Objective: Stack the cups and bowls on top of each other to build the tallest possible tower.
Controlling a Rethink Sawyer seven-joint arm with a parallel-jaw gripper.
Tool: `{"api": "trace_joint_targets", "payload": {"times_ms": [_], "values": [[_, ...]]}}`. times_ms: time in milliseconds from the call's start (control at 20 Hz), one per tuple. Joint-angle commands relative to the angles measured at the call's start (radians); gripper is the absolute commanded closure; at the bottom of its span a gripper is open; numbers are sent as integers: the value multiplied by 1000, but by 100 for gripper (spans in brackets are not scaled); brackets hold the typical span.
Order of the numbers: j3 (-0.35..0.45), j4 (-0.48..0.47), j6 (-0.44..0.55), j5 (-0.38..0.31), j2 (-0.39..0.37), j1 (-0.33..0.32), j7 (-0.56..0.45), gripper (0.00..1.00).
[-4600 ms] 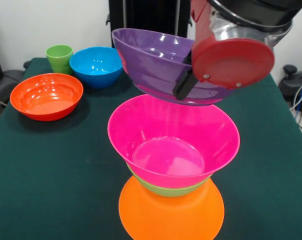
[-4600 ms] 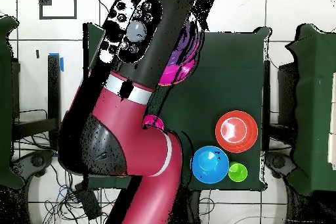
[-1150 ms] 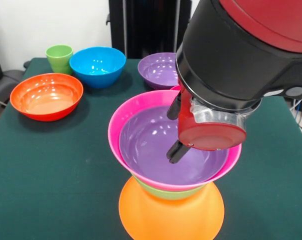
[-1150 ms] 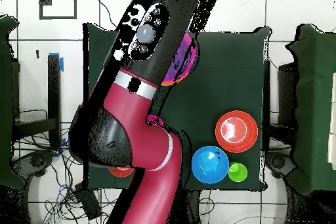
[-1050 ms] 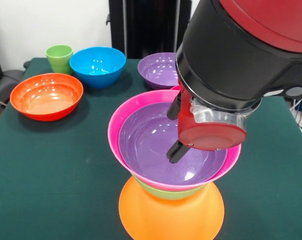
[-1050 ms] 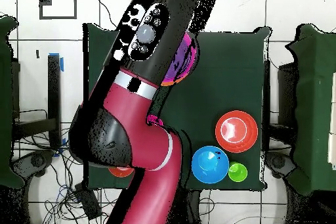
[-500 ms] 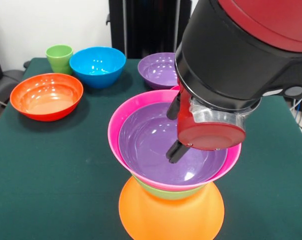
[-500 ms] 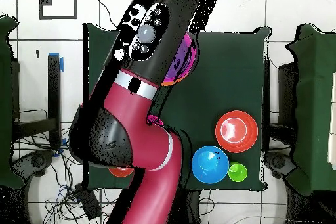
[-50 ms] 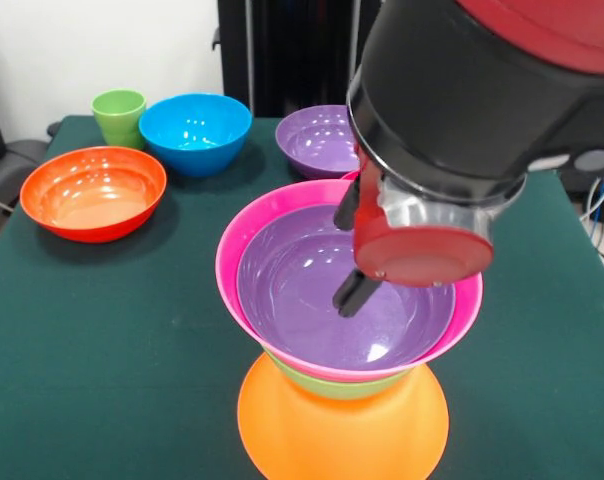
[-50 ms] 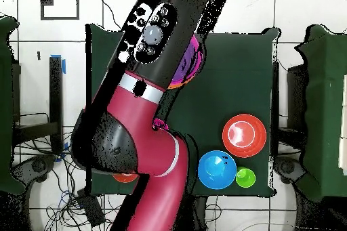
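The tower stands near the front: an upturned orange bowl, a green bowl, a pink bowl and a purple bowl nested on top. My gripper hangs over the purple bowl's right half, open, one black fingertip just above its inner wall, holding nothing. The light-green cup, a blue bowl, a red-orange bowl and a second purple bowl sit loose on the table. In the overhead view the arm hides most of the tower.
The dark green table carries the loose pieces at its far left and far middle. Overhead, the red-orange bowl, blue bowl and cup cluster at the lower right.
The purple bowl, carried tilted above the tower earlier, now rests nested in the pink bowl. In the last half second my gripper rose slightly while the bowl stayed put.
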Motion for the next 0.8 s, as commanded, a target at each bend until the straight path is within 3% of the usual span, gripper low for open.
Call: {"api": "trace_joint_targets", "payload": {"times_ms": [50, 250, 400, 650, 800], "values": [[91, -10, 16, -137, -61, 30, -62, 0], [207, 17, 5, -245, -72, 58, -132, 0], [332, 75, -22, -368, -65, 99, -192, 0], [628, 342, -149, -632, -36, 263, -355, 0], [778, 503, -259, -746, -45, 361, -436, 0]]}}
